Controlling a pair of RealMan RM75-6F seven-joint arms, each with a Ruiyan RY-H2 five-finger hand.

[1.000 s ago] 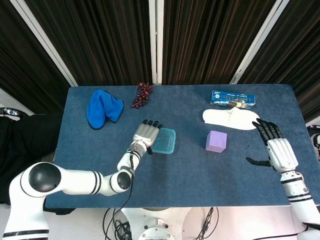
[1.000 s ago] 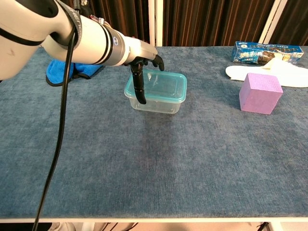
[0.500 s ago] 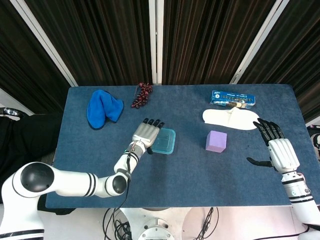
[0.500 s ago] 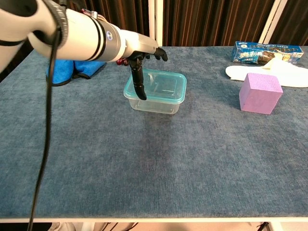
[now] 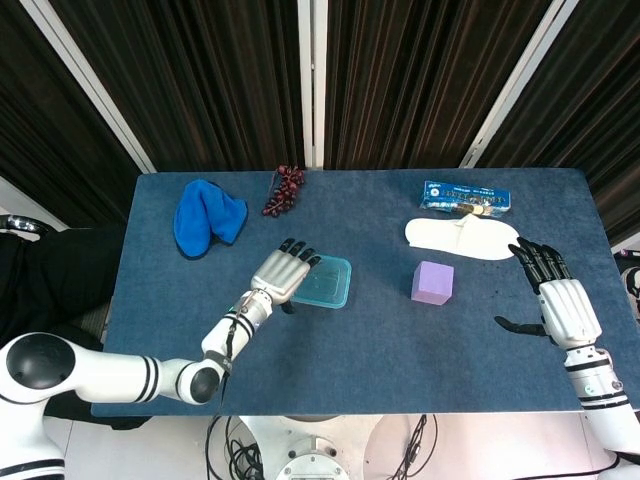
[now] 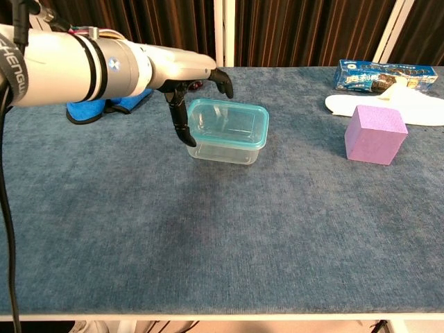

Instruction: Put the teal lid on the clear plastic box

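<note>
The clear plastic box [image 6: 229, 142] stands near the table's middle with the teal lid [image 6: 229, 123] lying on top of it; the head view shows the same lid [image 5: 326, 281]. My left hand [image 5: 283, 270] hovers just left of the box, fingers spread and holding nothing, its thumb [image 6: 182, 123] hanging down beside the box's left wall without a grip. My right hand [image 5: 556, 296] is far to the right near the table's edge, fingers spread, empty.
A purple cube [image 5: 432, 282] sits right of the box. Behind it lie a white flat object [image 5: 460, 239] and a blue snack packet [image 5: 465, 197]. A blue cloth [image 5: 208, 217] and dark red grapes [image 5: 285, 189] lie at the back left.
My left hand has moved slightly to the left and up, leaving the lidded box in place. The right hand has barely moved.
</note>
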